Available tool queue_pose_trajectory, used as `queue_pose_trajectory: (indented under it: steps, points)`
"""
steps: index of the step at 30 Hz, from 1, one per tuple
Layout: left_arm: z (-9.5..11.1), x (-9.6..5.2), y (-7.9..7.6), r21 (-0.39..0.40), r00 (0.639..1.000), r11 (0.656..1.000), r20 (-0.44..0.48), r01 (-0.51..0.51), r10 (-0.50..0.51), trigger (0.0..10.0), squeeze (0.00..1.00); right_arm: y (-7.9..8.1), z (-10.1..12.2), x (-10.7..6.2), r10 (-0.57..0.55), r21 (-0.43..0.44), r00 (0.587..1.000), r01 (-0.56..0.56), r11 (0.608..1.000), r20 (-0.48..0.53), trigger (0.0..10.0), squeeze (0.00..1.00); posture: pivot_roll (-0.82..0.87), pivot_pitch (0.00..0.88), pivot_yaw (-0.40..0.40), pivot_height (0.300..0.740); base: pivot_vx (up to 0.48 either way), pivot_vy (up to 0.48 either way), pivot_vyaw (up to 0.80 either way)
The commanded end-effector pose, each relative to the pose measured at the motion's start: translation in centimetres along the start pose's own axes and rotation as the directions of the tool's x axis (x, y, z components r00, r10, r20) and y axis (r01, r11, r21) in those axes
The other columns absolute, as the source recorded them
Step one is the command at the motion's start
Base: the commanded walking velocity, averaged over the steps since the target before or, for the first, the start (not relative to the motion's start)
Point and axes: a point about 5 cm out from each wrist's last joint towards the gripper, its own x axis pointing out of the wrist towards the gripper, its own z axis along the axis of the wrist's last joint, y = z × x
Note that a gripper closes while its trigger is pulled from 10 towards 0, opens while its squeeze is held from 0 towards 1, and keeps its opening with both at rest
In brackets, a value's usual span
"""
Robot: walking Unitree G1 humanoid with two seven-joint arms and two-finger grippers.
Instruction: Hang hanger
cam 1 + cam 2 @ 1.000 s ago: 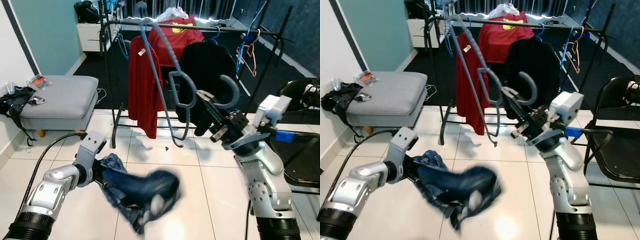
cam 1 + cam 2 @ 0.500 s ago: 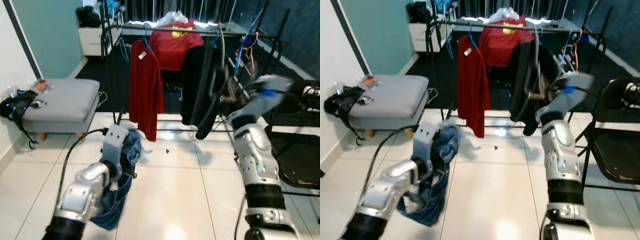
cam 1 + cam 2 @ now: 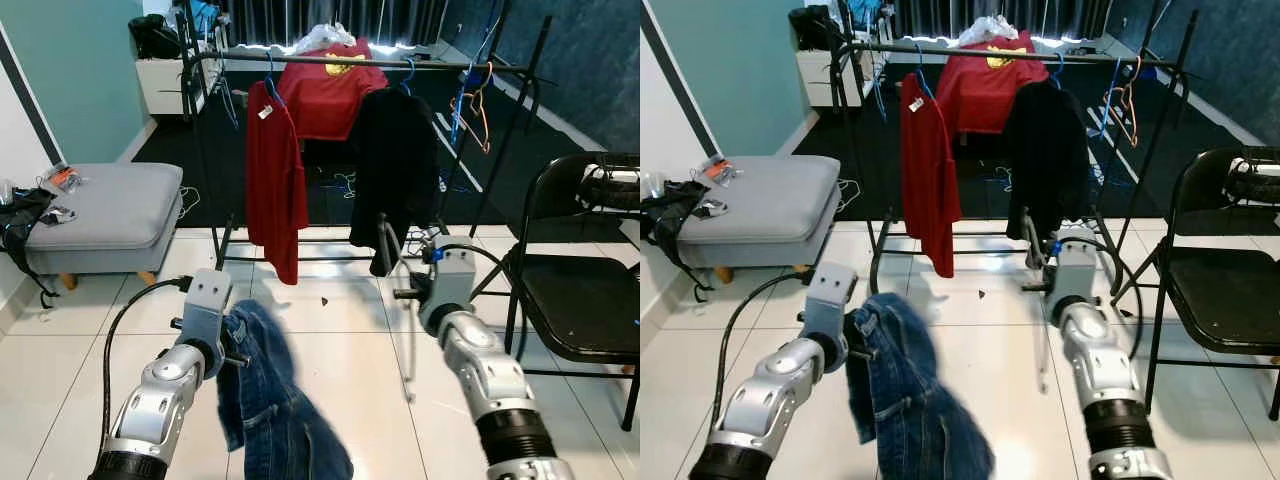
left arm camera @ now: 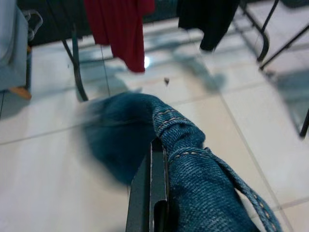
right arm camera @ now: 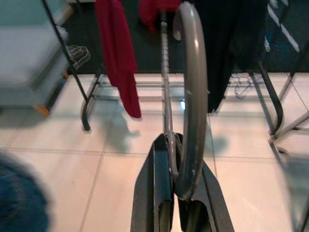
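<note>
Two grippers are loaded, and only the right one has dropped since a second ago. On the left, the left gripper [image 4: 153, 193] is clamped on the jeans [image 3: 275, 410], which now hang limp beside the arm instead of swinging out in a blurred bundle. Behind stands the clothes rail [image 3: 340, 62] with a red shirt [image 3: 274, 175] and a black garment [image 3: 395, 165]. On the right, the right gripper [image 5: 176, 193] is closed on the grey hanger [image 5: 190, 92], which half a second ago was raised toward the rail and now sits low, near the tiles (so, as a judgement, hanging has yet to happen). Head views give the hanger as a thin edge-on streak; the right wrist view shows its hook curving clear above the fingers [image 5: 157, 193].
</note>
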Motion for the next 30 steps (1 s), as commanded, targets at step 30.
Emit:
queue_pose_trajectory:
  steps: [30]
  points:
    - [2.7,-0.5,-1.1,-0.05,0.979,0.996,0.193,0.07,-0.059,10.0,0.0,1.6,0.7,-0.5,0.04,0.038,0.995,-0.044,0.998,0.094,10.0,0.0,0.03,0.0,0.003,0.74,0.098,0.0,-0.15]
